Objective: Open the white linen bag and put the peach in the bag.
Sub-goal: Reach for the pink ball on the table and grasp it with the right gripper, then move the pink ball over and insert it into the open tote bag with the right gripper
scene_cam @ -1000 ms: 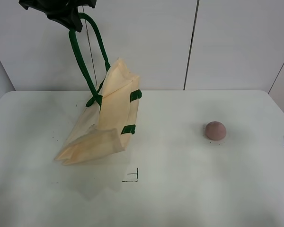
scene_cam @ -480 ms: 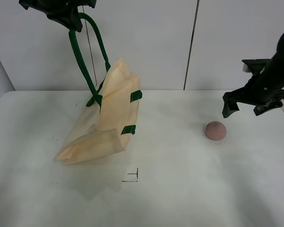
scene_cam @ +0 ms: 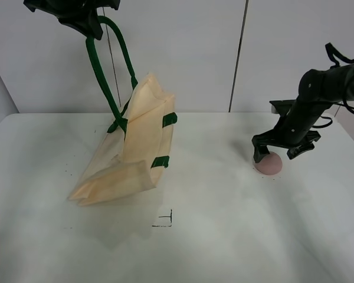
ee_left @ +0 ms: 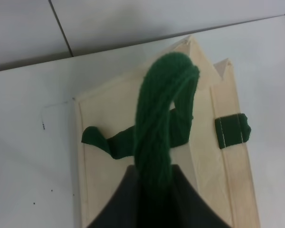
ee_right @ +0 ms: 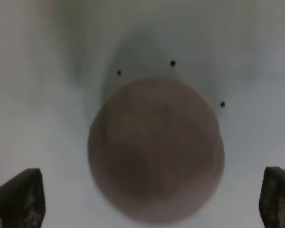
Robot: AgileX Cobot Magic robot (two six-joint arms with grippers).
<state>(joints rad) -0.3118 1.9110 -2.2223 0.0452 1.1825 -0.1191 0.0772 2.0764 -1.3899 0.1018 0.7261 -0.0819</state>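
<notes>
I log, at left: left gripper (scene_cam: 85,25), raised high, clamped on the green handle (scene_cam: 100,71). The white linen bag (scene_cam: 138,141) hangs from it, its bottom slumped on the table (scene_cam: 224,230). At right: the peach (scene_cam: 269,165) on the table, with the right gripper (scene_cam: 276,152) spread wide astride it.

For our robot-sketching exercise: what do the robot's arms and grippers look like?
All visible parts are black. The right arm has rounded, tube-like links and looping cables; the right gripper ends in two blocky fingers. The left gripper looks angular.
</notes>
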